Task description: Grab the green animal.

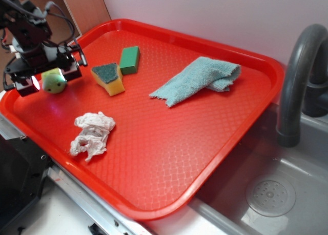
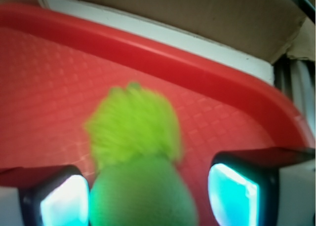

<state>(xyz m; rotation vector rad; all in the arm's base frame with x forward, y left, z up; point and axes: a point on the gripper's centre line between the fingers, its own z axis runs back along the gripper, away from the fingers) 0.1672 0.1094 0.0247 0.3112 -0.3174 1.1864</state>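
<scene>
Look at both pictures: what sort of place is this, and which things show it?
Probably a kitchen sink area, perhaps a mock one: a grey sink with a faucet, and a sponge and cloth on a red tray.

Green animal [image 2: 132, 137] fuzzy plush; tray [image 1: 169, 158] glossy textured plastic (diamond pattern); towel [image 1: 200, 78] terry cloth.

Blurred green animal [image 2: 133, 152], lower body cut off
</scene>
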